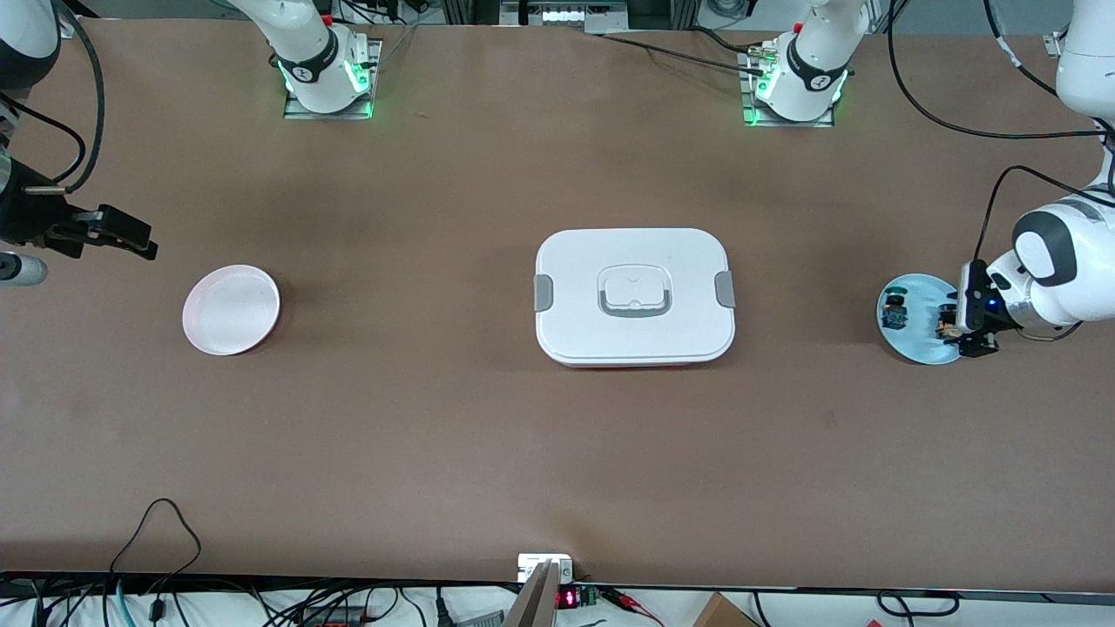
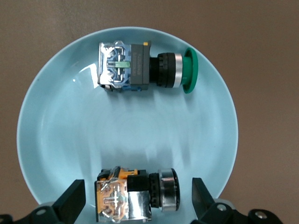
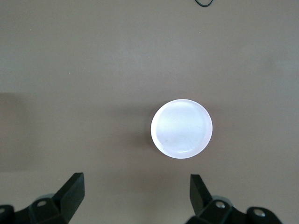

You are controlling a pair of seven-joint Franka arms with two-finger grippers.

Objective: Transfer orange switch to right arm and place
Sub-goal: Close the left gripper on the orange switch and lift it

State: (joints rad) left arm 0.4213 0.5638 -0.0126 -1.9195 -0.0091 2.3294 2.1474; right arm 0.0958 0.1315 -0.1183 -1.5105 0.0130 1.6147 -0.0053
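Observation:
The orange switch lies on its side on the light-blue plate, with a silver and black button head. My left gripper is low over it and open, one finger off each end of the switch and neither touching it. In the front view the orange switch and left gripper sit at the left arm's end of the table. My right gripper hangs open and empty in the air at the right arm's end, close to the pale pink plate.
A second switch with a green button and blue-green body lies on the same light-blue plate. A white lidded box stands mid-table. The right wrist view shows the pale plate on bare table.

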